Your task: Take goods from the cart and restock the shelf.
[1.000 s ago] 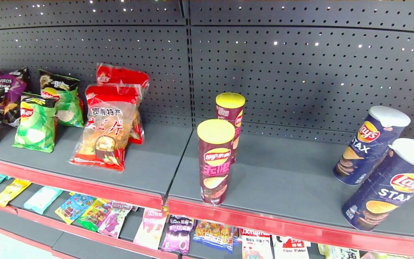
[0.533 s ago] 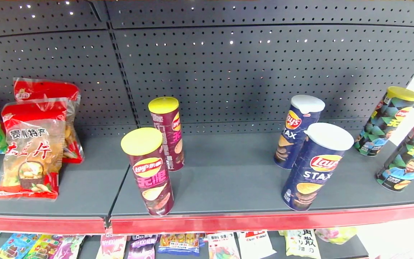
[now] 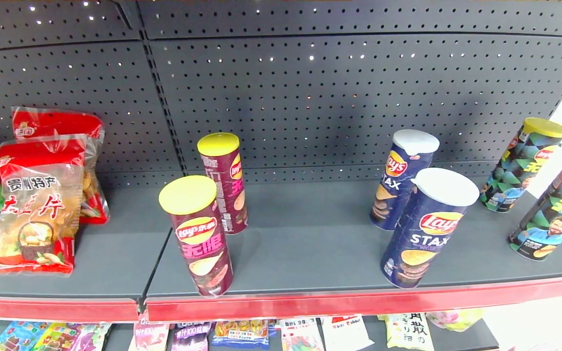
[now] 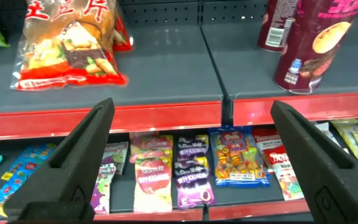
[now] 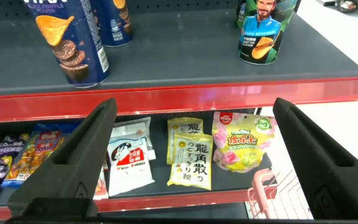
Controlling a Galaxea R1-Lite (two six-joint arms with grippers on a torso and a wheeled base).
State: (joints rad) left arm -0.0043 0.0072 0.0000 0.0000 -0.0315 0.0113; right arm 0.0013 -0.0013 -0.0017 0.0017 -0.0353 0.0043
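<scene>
1. The left gripper [image 4: 191,106] has its jaws spread wide. We see nothing held or touched. It faces the red front edge of the shelf [image 3: 310,243], with sweet packets [image 4: 191,168] on the tier below.
2. Along the shelf stand two red snack bags [image 3: 37,204], then two maroon cans [image 3: 198,239], two blue cans [image 3: 427,229] and two green-patterned cans [image 3: 520,165]. Each pair stands upright, one behind the other.
3. The right gripper [image 5: 194,102] has its jaws equally spread and empty, below the front blue can. We see a red wire frame [image 5: 263,186] low down, beside the lower tier.
4. Against a second ago, the head camera has swung right along the shelf. The goods themselves stand as they did.
</scene>
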